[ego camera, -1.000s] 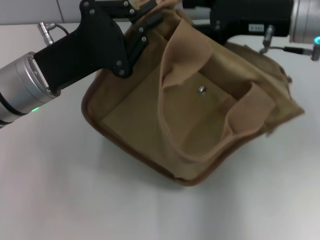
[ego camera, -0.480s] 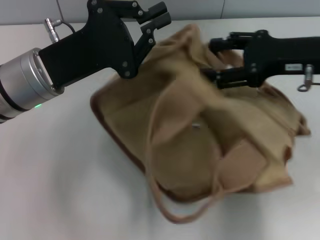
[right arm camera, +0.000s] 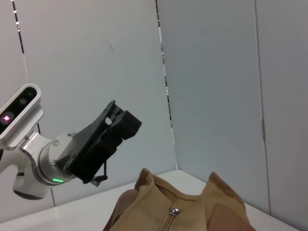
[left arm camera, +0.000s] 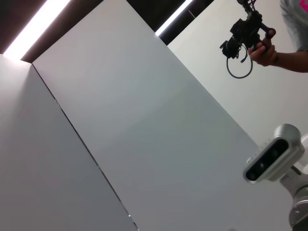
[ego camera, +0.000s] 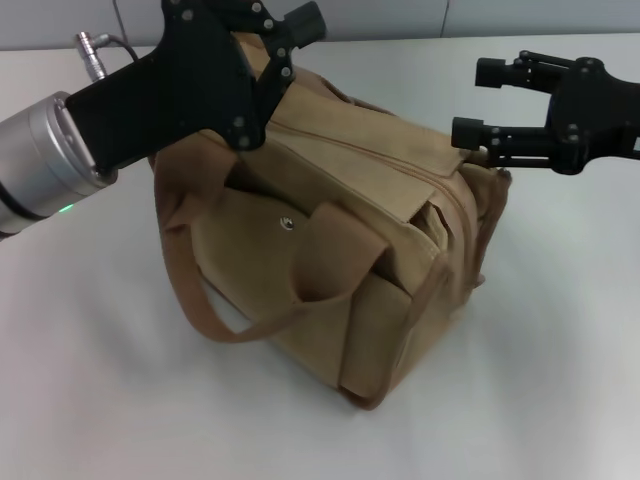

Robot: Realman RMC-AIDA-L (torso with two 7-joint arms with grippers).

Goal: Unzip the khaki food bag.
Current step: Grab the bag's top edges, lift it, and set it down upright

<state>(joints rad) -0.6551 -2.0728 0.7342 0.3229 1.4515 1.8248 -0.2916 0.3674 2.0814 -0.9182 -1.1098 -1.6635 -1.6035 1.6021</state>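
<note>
Now upright, the khaki food bag (ego camera: 340,250) may topple because the left gripper (ego camera: 290,45), closed, and right gripper (ego camera: 470,100), spread, hold nothing, it seems.

- The left gripper (ego camera: 298,38) is matte black and angular, a broad flat housing narrowing into jointed links, studded with small silver screw heads.
- Behind it, at the left edge of the head view, sits a brushed silver cylindrical wrist (ego camera: 45,160) with dark ring seams and a small green light (ego camera: 64,210) glowing on its underside.
- A silver plug with a thin black cable (ego camera: 100,45) juts from the wrist at upper left.
- The right gripper (ego camera: 478,100), at upper right, is black too, with thin bars, visible pivot screws and blunt block-shaped fingertips (ego camera: 470,133).
- In the right wrist view the left arm shows a white camera pod (right arm camera: 17,113) with dark lenses.
</note>
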